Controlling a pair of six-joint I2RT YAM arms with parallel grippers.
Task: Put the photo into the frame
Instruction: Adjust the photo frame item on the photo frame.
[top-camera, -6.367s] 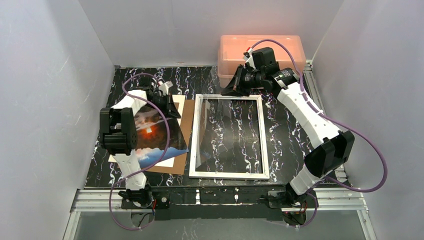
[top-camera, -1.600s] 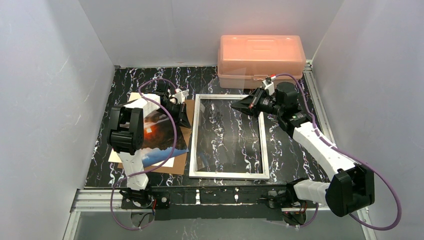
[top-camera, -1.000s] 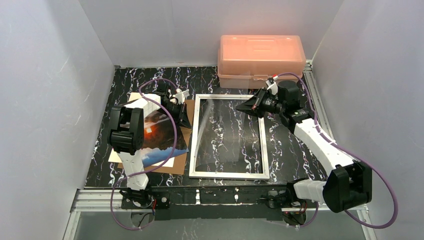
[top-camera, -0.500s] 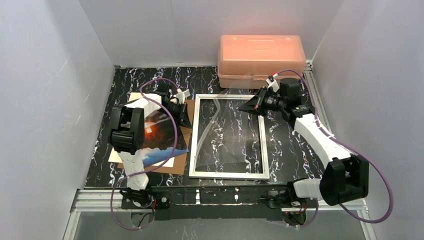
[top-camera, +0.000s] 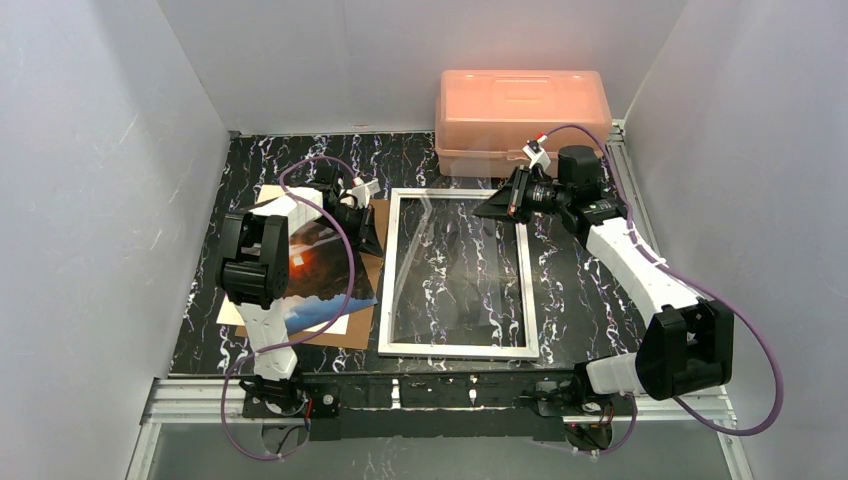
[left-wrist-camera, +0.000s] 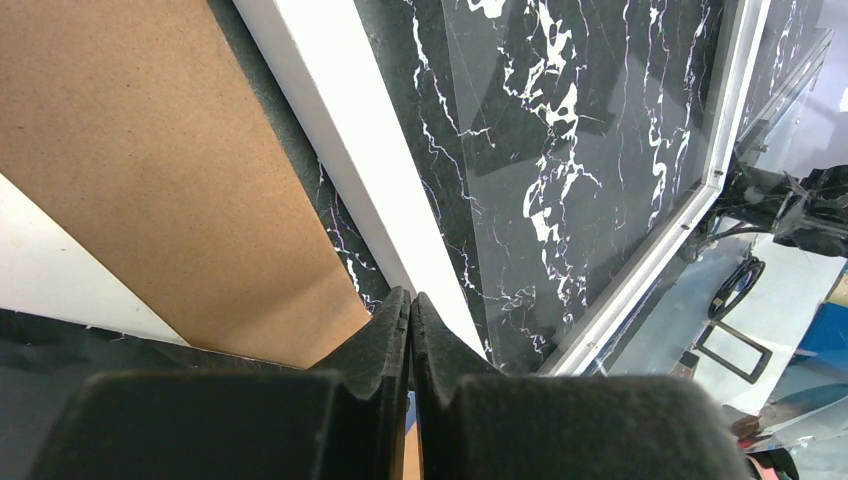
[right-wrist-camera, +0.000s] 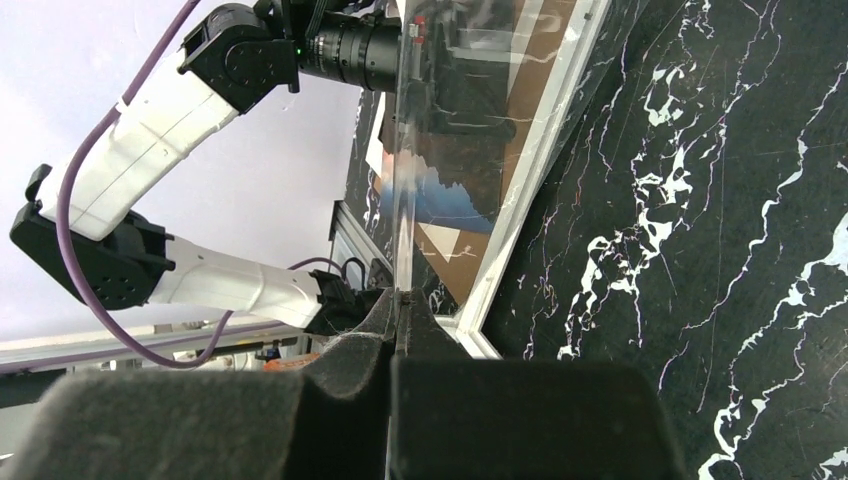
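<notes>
A: Top view, what's changed?
B: The far right corner of the clear pane (top-camera: 450, 270) is now raised off the frame (top-camera: 458, 350). About six seconds back it was already held up. The right fingers (top-camera: 490, 208) were up by the pink box (top-camera: 520, 105) then and have since been brought down with that corner. Over the last second little is changed: the right wrist is drawn slightly toward the far side and the tilt is held.
A: Meaning for the task?
B: The frame is judged to be mid-opening, so insertion isn't started. The photo (top-camera: 310, 275) is unmoved. It's lying left of the frame on the backing board (top-camera: 360, 327), partly hidden under the left arm.
A: Left wrist view?
B: The left fingers (left-wrist-camera: 395, 335) are pressed together and nothing is seen between them. The tips are set by the frame's left rail, just beside the board's corner. The frame is probably being pinned to the worktop (left-wrist-camera: 415, 120), but contact can't be confirmed. Compared with six seconds back, that arm has been shifted right toward the frame.
A: Right wrist view?
B: The fingers are clamped on the pane's edge, and the sheet is seen edge-on rising from them. The photo is visible beyond the frame's rail.
</notes>
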